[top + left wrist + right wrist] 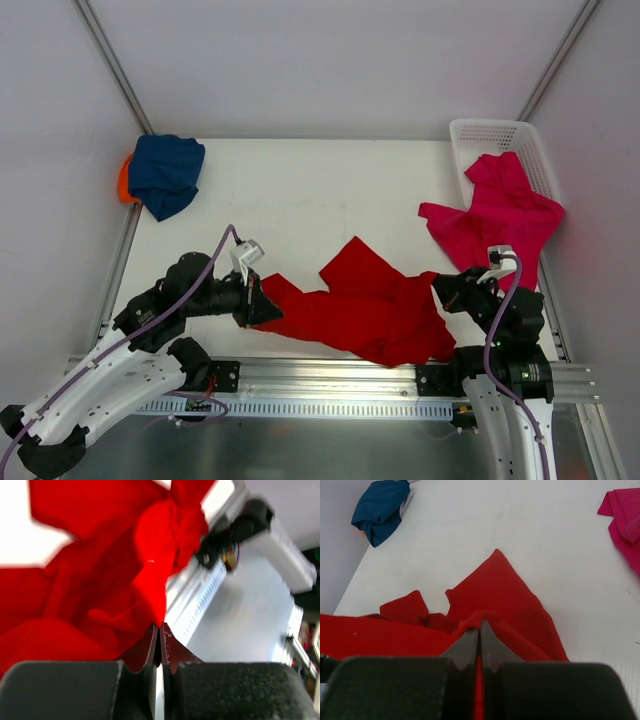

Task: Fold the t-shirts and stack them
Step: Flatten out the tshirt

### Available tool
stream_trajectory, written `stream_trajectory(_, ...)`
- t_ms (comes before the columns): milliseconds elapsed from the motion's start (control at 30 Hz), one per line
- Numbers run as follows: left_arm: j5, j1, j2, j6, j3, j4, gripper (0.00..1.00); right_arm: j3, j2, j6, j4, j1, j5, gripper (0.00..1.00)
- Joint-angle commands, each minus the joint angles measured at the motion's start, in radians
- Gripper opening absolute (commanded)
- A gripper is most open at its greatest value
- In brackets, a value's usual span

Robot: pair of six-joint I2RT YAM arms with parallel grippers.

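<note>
**Two grippers pinching the red shirt, no clean fold showing yet**

Four shirts are showing, and none is looking finished. Closest in, the red t-shirt [365, 310] is lying crumpled along the near edge of the table [320, 190], stretching between the two arms. The work therefore seems to be sitting at an early step, with this shirt being taken up for spreading before any fold. Further out on the right, the magenta-pink t-shirt [495, 215] is spilling unfolded from the near end of the white basket [480, 132] onto the table. Farthest off, in the far left corner, the navy t-shirt [165, 172] is sitting bunched on top of the orange t-shirt [124, 180], of which only a sliver is peeking out. Whether that pair is counting as a folded stack cannot be told, though the navy one is looking rumpled rather than flat.

The left gripper [266, 304] is clamping the left end of the red shirt. In the left wrist view its jaws are pressing tight together, with a thin edge of red cloth running into them. The right gripper [445, 290] is doing the same at the shirt's right end. In the right wrist view its jaws are meeting on a raised ridge of red cloth, with fabric showing between them. Neither gripper is touching anything else.
</note>
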Motion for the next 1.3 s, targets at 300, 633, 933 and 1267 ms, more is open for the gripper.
stream_trajectory(300,0.391,-0.314,-0.218,-0.033,-0.094,-0.146,0.62,0.003,0.007,0.000,0.013,-0.005,-0.039,0.00)
stream_trajectory(633,0.250,-0.318,-0.418,0.084,0.020,-0.125,0.99,-0.011,0.016,0.002,0.027,-0.005,-0.048,0.01)
stream_trajectory(933,-0.335,-0.318,0.080,0.112,0.044,-0.105,0.99,-0.014,0.011,0.002,0.029,-0.005,-0.055,0.00)
stream_trajectory(1267,-0.395,-0.426,0.788,-0.097,0.075,0.022,0.99,-0.013,-0.001,0.002,0.030,-0.004,-0.058,0.01)
